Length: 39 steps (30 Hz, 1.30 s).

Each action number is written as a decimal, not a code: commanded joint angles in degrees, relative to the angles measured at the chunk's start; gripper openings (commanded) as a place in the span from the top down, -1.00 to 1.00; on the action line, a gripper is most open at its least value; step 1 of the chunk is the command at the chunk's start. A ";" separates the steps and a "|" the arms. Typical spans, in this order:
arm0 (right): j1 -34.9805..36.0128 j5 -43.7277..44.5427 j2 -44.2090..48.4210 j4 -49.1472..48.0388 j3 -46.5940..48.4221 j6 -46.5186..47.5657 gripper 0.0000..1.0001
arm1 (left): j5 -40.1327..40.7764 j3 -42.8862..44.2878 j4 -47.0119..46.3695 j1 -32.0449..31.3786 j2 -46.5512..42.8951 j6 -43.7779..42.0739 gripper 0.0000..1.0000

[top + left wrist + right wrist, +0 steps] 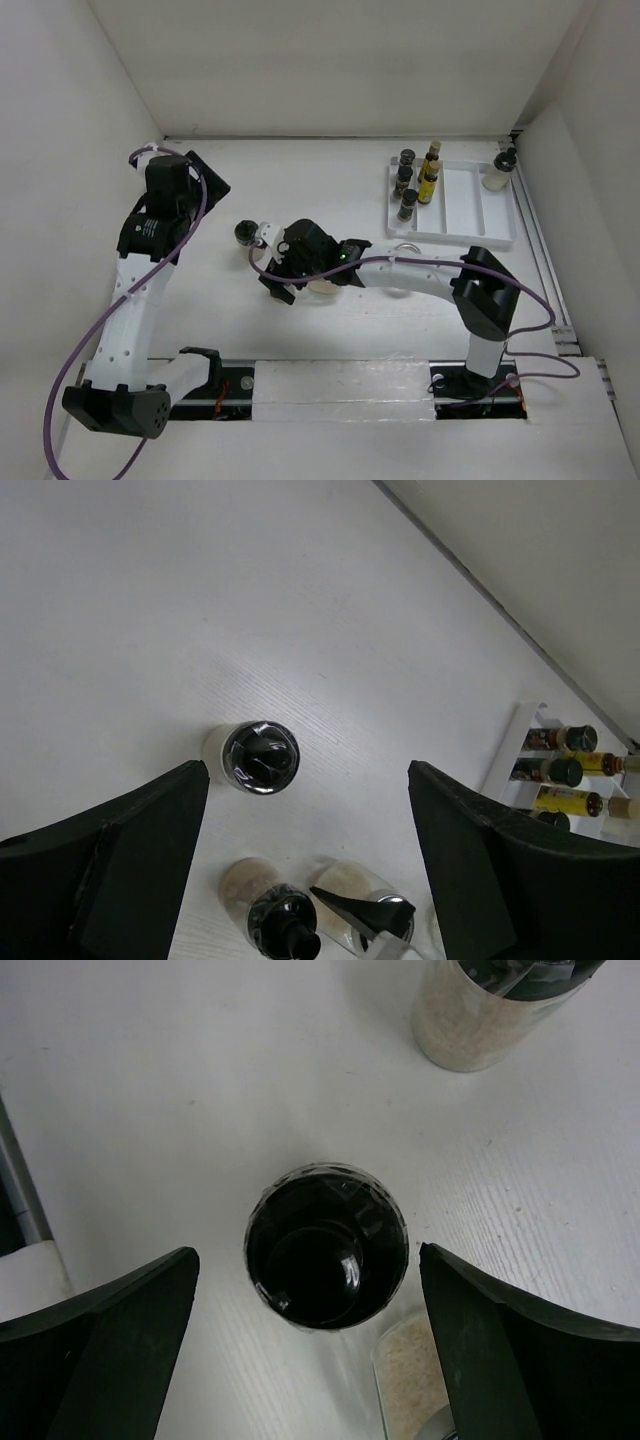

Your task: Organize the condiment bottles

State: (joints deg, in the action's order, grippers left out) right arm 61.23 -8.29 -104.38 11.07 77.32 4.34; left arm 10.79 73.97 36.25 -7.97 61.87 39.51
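A black-capped cream-filled bottle [327, 1245] stands on the table right below my right gripper [308, 1255], which is open and hangs over it without touching. A second such bottle [490, 1010] stands apart; it also shows in the top view [245, 233] and in the left wrist view [260, 757]. A clear cream-filled jar [420, 1380] lies next to the first bottle. My left gripper [306, 770] is open, empty and high above the table. In the top view the right gripper [272, 270] is at mid table and the left gripper [205, 180] at the back left.
The white compartmented tray [470, 215] at the back right holds three dark spice jars [403, 180] and two amber bottles [428, 182]. A cream bottle [500, 170] stands in the tray's back right corner. A silver-lidded jar [405, 250] sits near the tray's front edge.
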 commanded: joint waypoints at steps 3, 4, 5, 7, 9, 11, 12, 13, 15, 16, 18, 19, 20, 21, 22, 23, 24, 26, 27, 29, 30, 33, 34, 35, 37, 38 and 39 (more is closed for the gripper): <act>0.82 5.47 -2.75 -3.78 4.59 -0.55 -0.87 | 0.02 -1.28 -1.01 -1.34 -1.66 0.22 -0.53; 0.82 6.09 -3.28 -3.78 4.60 -0.56 -0.87 | 0.02 -1.81 -1.53 -1.35 -2.18 0.22 -0.53; 0.82 6.10 -3.81 -4.30 4.60 -0.56 -0.87 | 0.81 -2.34 -1.53 -1.35 -2.19 0.22 -0.53; 0.82 6.80 -4.95 -4.30 5.30 -1.09 -0.82 | 1.51 -3.05 -1.53 -1.35 -2.19 0.22 -0.53; 0.82 6.80 -4.96 -5.62 5.91 -1.09 -0.66 | 2.05 -3.75 -1.53 -1.35 -2.19 0.22 -0.50; 0.82 6.80 -5.57 -6.14 6.44 -1.61 -0.19 | 2.66 -4.27 -1.53 -1.35 -2.19 0.22 -0.50; 0.82 6.80 -6.18 -6.15 6.44 -1.61 -0.06 | 2.66 -4.28 -1.53 -1.35 -2.19 0.22 -0.50; 0.82 6.80 -6.19 -5.54 7.05 -1.61 0.02 | 2.66 -4.28 -1.53 -1.35 -2.19 0.22 -0.50; 0.82 6.80 -4.97 -4.75 7.67 -1.61 0.34 | 2.66 -4.98 -1.53 -1.35 -2.71 0.22 -0.50; 0.82 6.80 -4.00 -3.87 8.54 -1.61 0.38 | 2.66 -4.98 -2.06 -1.35 -2.72 0.22 -0.50; 0.82 7.32 0.30 -2.38 11.88 -2.14 0.38 | 2.14 -4.98 -2.06 -1.35 -2.72 0.22 -0.50; -0.92 7.33 1.97 -1.76 13.11 -2.14 0.38 | 2.13 -4.98 -2.06 -1.35 -2.72 0.22 -0.50; -1.98 7.33 3.73 -1.06 14.25 -2.14 0.38 | 1.61 -3.76 -2.06 -2.05 -2.72 0.74 -0.50; -3.39 5.94 6.79 -1.05 16.44 -2.14 0.38 | 0.65 -3.75 -2.06 -2.05 -2.72 0.75 -0.50; -5.05 4.96 8.21 -0.18 17.33 -2.92 0.38 | -0.32 -3.14 -2.06 -2.05 -2.72 0.75 -0.50; -8.99 4.35 9.62 1.13 18.12 -2.93 0.38 | -1.37 -3.14 -2.58 -2.05 -2.72 0.75 -0.50; -11.11 4.34 12.50 1.15 18.13 -3.45 0.38 | -2.43 -3.13 -3.11 -2.75 -2.72 0.14 -0.50; -15.68 4.86 15.85 1.76 16.91 -4.25 0.38 | -5.58 -4.45 -5.92 -3.37 -2.72 -1.18 -0.47; -20.66 4.87 17.61 1.76 15.86 -5.03 0.38 | -6.99 -5.32 -6.88 -3.37 -2.72 -1.71 -0.47; -26.14 6.43 23.06 2.28 11.46 -5.74 0.38 | -10.06 -5.33 -9.86 -3.37 -3.85 -3.81 -0.47; -31.47 7.23 24.73 2.29 9.97 -6.44 0.38 | -10.87 -5.33 -10.84 -3.37 -3.86 -4.78 -0.47; -40.20 7.94 29.84 3.77 5.13 -7.06 0.38 | -13.50 -4.54 -14.27 -3.37 -3.34 -8.46 -0.52; -45.97 7.94 30.72 4.39 4.34 -7.67 0.38 | -14.29 -4.54 -15.93 -3.37 -3.33 -9.52 -0.54; -48.55 8.47 31.86 4.40 2.77 -7.68 0.38 | -15.00 -4.54 -17.95 -3.37 -2.29 -10.67 -0.54; -55.91 11.10 31.87 3.88 1.61 -8.29 0.38 | -14.91 -3.24 -19.37 -3.37 2.10 -11.29 -0.57; -58.48 11.11 30.56 2.74 0.82 -9.08 0.38 | -16.05 -0.70 -19.37 -3.37 3.77 -11.90 -0.57; -60.94 10.50 29.33 1.42 0.82 -9.08 0.38 | -17.36 0.63 -19.37 -3.37 5.27 -11.91 -0.57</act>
State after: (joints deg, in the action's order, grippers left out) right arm 5.41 1.30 -72.29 14.68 79.48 -2.81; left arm -2.48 70.57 22.17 -11.20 63.31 30.96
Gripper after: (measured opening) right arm 0.681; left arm 0.783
